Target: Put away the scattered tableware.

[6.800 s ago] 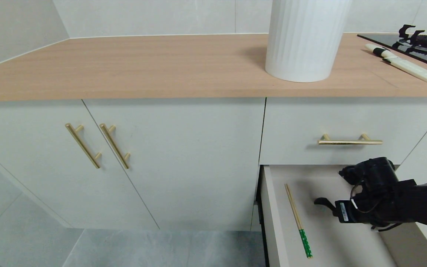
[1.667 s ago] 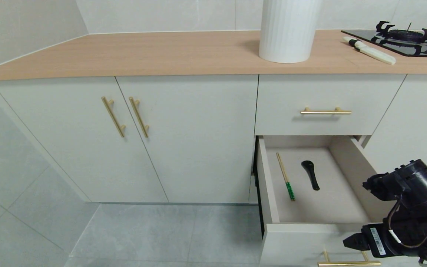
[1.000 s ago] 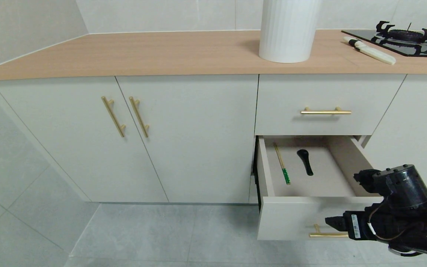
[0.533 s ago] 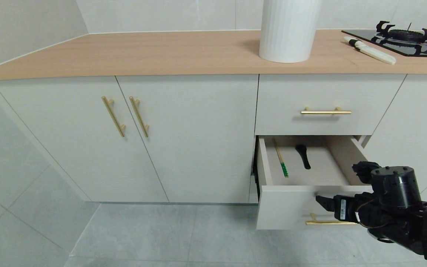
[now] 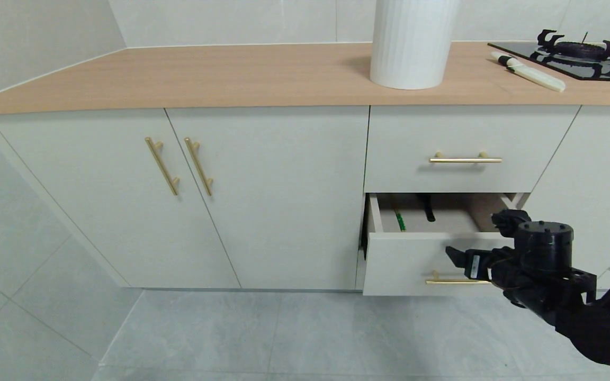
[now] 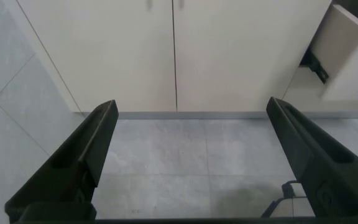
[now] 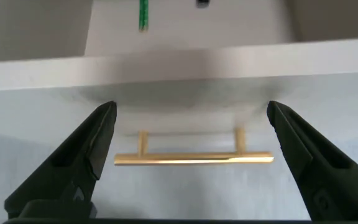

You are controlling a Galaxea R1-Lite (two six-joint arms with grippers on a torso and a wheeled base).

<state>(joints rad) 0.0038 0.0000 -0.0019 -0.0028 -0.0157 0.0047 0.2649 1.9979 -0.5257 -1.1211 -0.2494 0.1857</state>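
The lower drawer (image 5: 416, 264) stands a little open, its gold handle (image 5: 456, 281) facing out. Inside lie chopsticks with green ends (image 5: 399, 219) and a black spoon (image 5: 428, 209), both partly hidden under the upper drawer. My right gripper (image 5: 469, 262) is open against the drawer front, just above the handle. In the right wrist view the handle (image 7: 194, 158) runs between the spread fingers (image 7: 92, 155), with the chopsticks (image 7: 143, 14) beyond the drawer's edge. My left gripper (image 6: 191, 124) hangs open over the floor, facing the cabinet doors.
On the wooden counter (image 5: 231, 74) stand a white ribbed container (image 5: 411, 42), a cream-handled knife (image 5: 530, 74) and a black stove (image 5: 580, 53). The upper drawer (image 5: 465, 159) is closed. Two cabinet doors with gold handles (image 5: 180, 166) are closed at the left.
The drawer has slid further into the cabinet, and my right gripper has moved inward with its front. More of the chopsticks and spoon is now hidden.
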